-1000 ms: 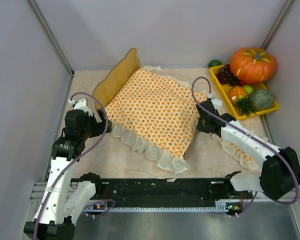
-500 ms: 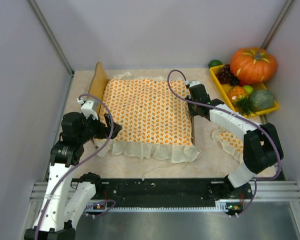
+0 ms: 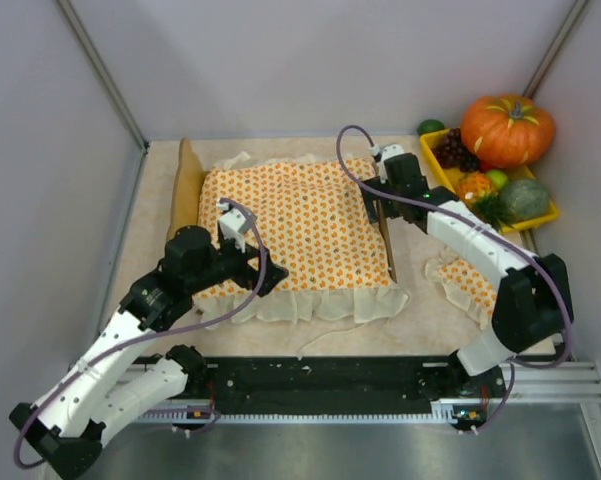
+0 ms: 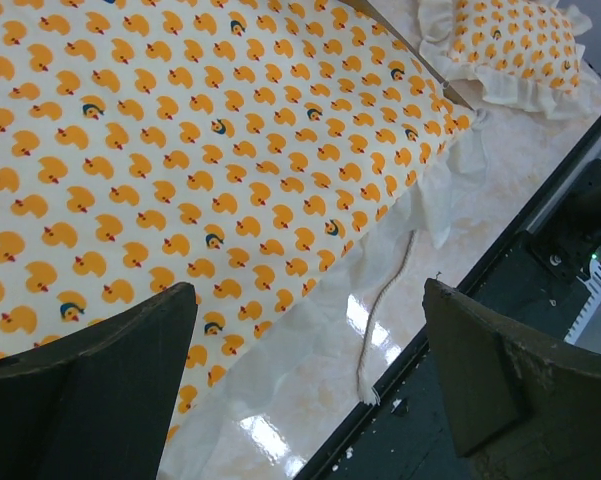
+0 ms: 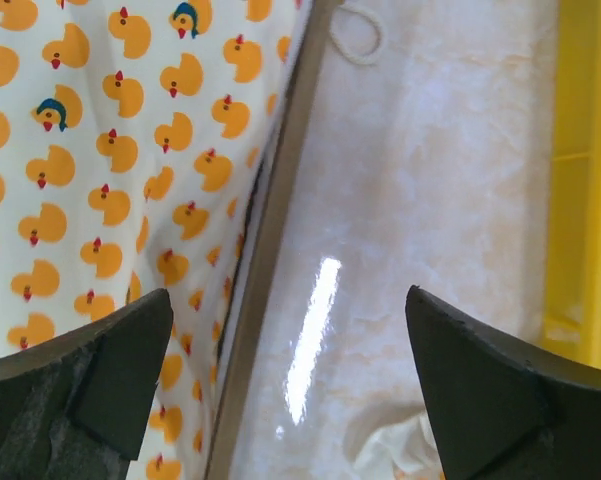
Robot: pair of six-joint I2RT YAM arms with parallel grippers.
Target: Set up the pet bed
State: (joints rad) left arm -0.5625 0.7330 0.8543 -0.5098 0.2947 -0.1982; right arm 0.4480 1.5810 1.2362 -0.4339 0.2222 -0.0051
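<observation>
The small light-wood pet bed (image 3: 390, 262) sits in the middle of the beige marbled table (image 3: 420, 312). Its rounded plywood headboard (image 3: 185, 185) stands at the left end and is seen almost edge-on from above. A white ruffled bedspread printed with orange ducks (image 3: 300, 220) lies spread over the whole bed and hides the base. Only the headboard and the thin wooden rail (image 3: 386, 235) along the right end show. The spread's pale ruffle hangs over the near side and onto the table.

The left gripper (image 3: 272, 280) hovers over the near edge of the bedspread, left of its middle. In its wrist view the jaws stand wide apart with nothing between them. Below them are the duck cloth, the ruffle and a glossy patch of table. A thin white cord (image 4: 385, 300) lies on the table just beside the ruffle.

The right gripper (image 3: 373, 207) hangs at the far right corner of the bed. Its jaws are also spread wide and hold nothing. From the wrist they straddle the wooden rail, with duck cloth on one side and bare table on the other. I cannot tell whether the fingertips touch the bed.

A small ruffled pillow in the same duck print (image 3: 470, 285) lies on the table to the right of the bed, near it but apart. In the far right corner stand a yellow plastic tray (image 3: 442, 175) of fruit and a big orange pumpkin (image 3: 508, 128).
</observation>
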